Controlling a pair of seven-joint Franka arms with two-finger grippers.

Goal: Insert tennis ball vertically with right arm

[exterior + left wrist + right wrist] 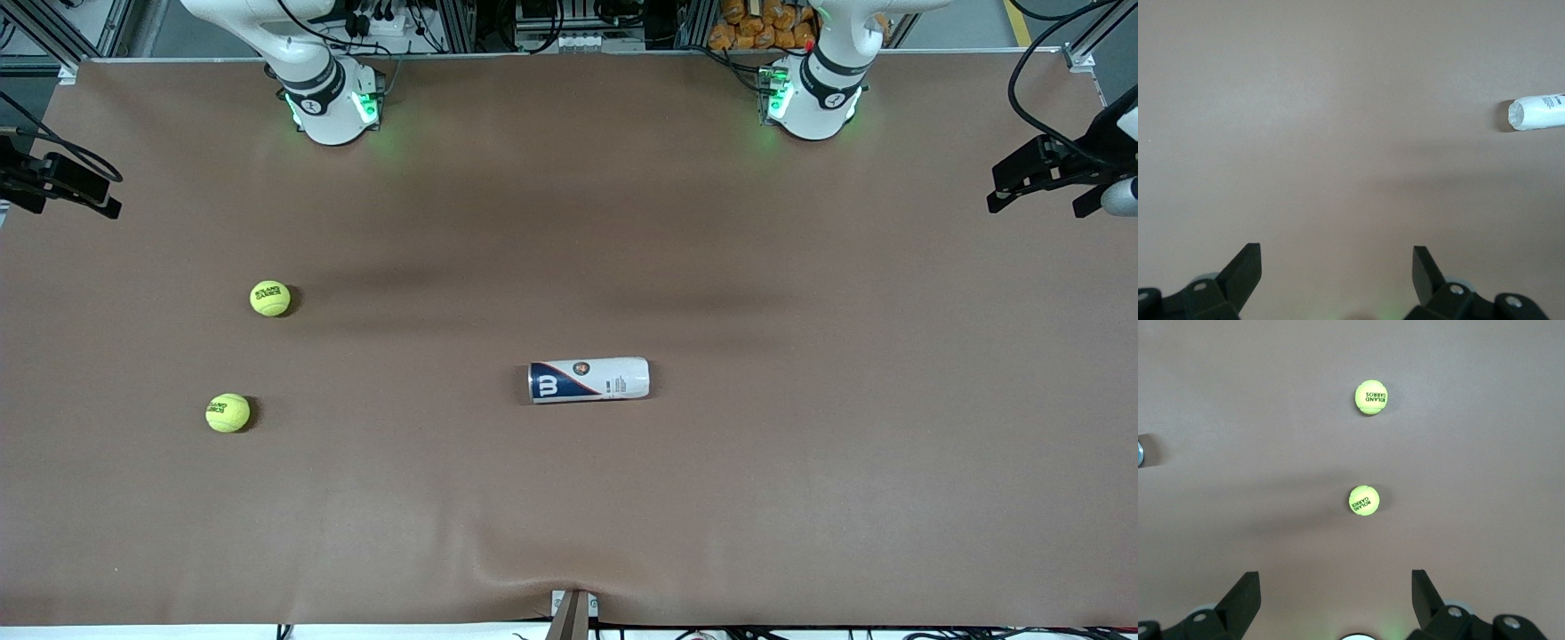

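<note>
Near the middle of the brown counter (pixel 800 498) a white and navy Wilson tennis ball can (pixel 589 380) lies on its side. Two yellow-green tennis balls rest toward the right arm's end, one (pixel 270 298) closer to the bases' edge, the other (pixel 228 412) nearer the front camera. The right gripper (pixel 1335 590) hangs above the counter, jaws wide apart and empty. The left gripper (pixel 1337 267) waits likewise, spread and holding nothing

Right claw (pixel 1336 597) raised above table, fingers spread wide. Left claw (pixel 1337 273) likewise, arm waiting.
</note>
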